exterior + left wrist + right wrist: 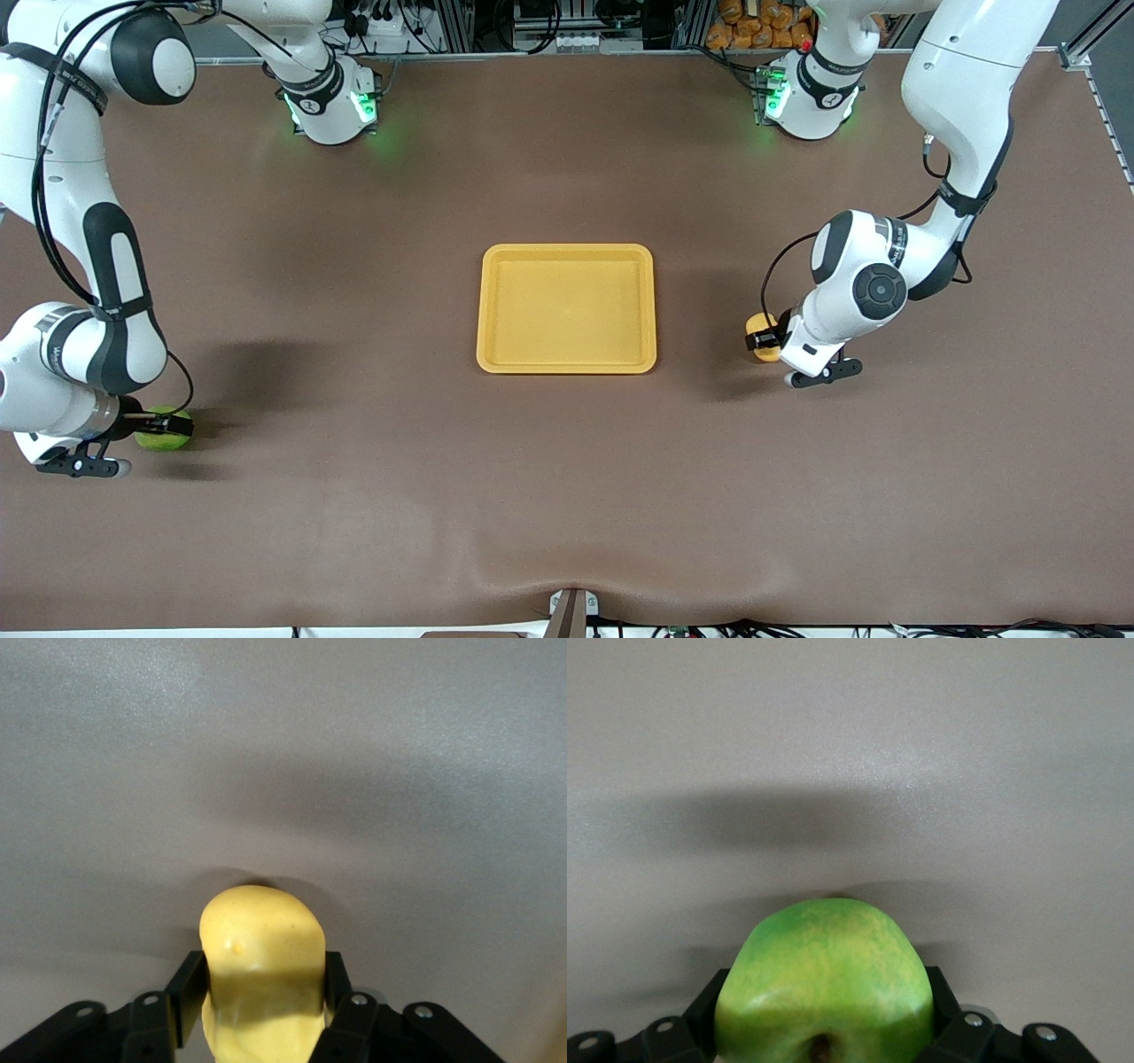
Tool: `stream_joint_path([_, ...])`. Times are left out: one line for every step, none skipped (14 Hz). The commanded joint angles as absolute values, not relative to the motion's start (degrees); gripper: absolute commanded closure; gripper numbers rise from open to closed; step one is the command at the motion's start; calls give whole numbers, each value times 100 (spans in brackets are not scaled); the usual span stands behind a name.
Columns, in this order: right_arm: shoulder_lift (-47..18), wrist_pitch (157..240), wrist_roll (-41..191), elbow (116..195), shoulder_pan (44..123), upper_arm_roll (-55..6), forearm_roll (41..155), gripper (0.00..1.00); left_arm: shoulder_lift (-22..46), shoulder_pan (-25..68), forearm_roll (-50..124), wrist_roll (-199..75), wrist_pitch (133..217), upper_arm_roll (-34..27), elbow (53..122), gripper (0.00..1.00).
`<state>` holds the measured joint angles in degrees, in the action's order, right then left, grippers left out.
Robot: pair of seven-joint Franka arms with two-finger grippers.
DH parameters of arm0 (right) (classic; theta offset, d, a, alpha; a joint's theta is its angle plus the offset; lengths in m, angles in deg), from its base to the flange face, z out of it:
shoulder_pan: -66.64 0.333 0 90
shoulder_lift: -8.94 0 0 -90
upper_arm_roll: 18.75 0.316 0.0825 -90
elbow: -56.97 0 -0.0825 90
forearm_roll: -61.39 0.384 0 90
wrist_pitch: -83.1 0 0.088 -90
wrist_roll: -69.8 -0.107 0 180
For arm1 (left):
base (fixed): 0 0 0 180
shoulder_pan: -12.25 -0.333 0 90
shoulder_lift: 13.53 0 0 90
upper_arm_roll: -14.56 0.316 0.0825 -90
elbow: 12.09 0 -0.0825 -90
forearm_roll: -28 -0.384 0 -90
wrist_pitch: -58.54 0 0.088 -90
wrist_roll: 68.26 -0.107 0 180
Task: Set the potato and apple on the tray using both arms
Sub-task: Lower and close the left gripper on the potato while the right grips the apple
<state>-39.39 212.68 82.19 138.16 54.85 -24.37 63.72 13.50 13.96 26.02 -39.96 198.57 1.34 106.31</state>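
The yellow-orange tray (567, 307) lies empty at the middle of the table. My left gripper (764, 339) is low at the table, beside the tray toward the left arm's end, shut on the yellow potato (764, 322). In the left wrist view the black fingers (186, 992) press both sides of the potato (257, 939). My right gripper (168, 426) is low at the table toward the right arm's end, nearer the front camera than the tray, shut on the green apple (158, 440). In the right wrist view the apple (824, 974) fills the jaws, stem dimple toward the camera.
The brown table mat (354, 496) stretches bare between each fruit and the tray. A small metal bracket (571, 611) sits at the table's front edge. Orange items (762, 22) and cables lie off the table past the arm bases.
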Motion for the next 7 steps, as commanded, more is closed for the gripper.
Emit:
stream_joint_path([-3949, 21177, 8395, 13669, 5425, -2376, 6429, 100, 1381, 1436, 2677, -3908, 19952, 137, 10656, 51])
stream_joint_path([-3932, 21125, 8465, 13660, 5425, -2367, 6447, 100, 1381, 1445, 2677, -3908, 19952, 137, 10647, 52])
stream_joint_path([-3862, 20959, 8570, 13652, 5433, -2367, 6447, 100, 1381, 1454, 2677, -3916, 19943, 129, 10639, 57])
stream_joint_path([-3835, 20679, 8710, 13573, 5442, -2349, 6438, 100, 1372, 1463, 2677, -3917, 19935, 120, 10621, 60])
stream_joint_path([-3826, 20363, 8920, 13381, 5477, -2358, 6429, 100, 1372, 1524, 2677, -3917, 19917, 120, 10612, 62])
stream_joint_path([-3826, 20020, 9096, 13179, 5486, -2358, 6429, 100, 1363, 1568, 2677, -3917, 19900, 120, 10586, 63])
stream_joint_path([-3809, 19713, 9124, 13055, 5486, -2358, 6464, 100, 1328, 1568, 2677, -3925, 19873, 120, 10560, 63])
